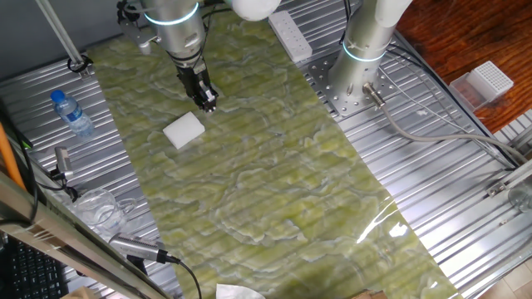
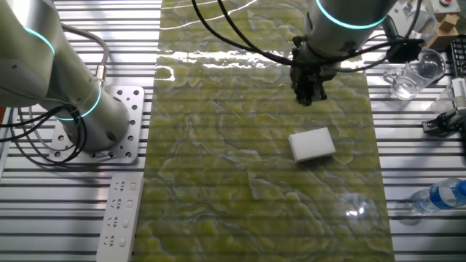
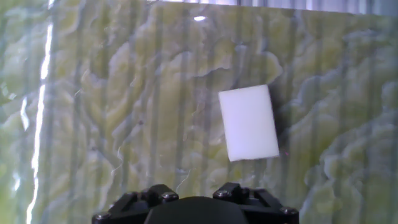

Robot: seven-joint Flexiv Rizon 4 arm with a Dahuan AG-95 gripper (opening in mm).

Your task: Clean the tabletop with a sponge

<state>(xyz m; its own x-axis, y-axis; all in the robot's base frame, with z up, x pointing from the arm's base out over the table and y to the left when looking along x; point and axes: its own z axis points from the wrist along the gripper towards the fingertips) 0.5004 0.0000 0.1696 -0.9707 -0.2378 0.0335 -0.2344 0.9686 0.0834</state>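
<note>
The tabletop (image 1: 274,183) is a long glossy green-yellow marbled sheet, also seen in the other fixed view (image 2: 233,167) and filling the hand view (image 3: 124,112). The sponge (image 1: 184,130), a small white foam block, lies flat on the tabletop; it also shows in the other fixed view (image 2: 312,144) and in the hand view (image 3: 249,122). My gripper (image 1: 206,103) hangs above the sheet, just beside the sponge and apart from it, also in the other fixed view (image 2: 309,98). Its fingers are partly open and hold nothing. The hand view shows the gripper's two black fingers, a gap between them.
A second arm's base (image 1: 362,66) stands on the ribbed metal beside the sheet. A white power strip (image 1: 289,35) lies near it. A water bottle (image 1: 73,114), a clear glass jug (image 1: 100,208) and cables sit on the other side. A white perforated box (image 1: 486,83) is far off.
</note>
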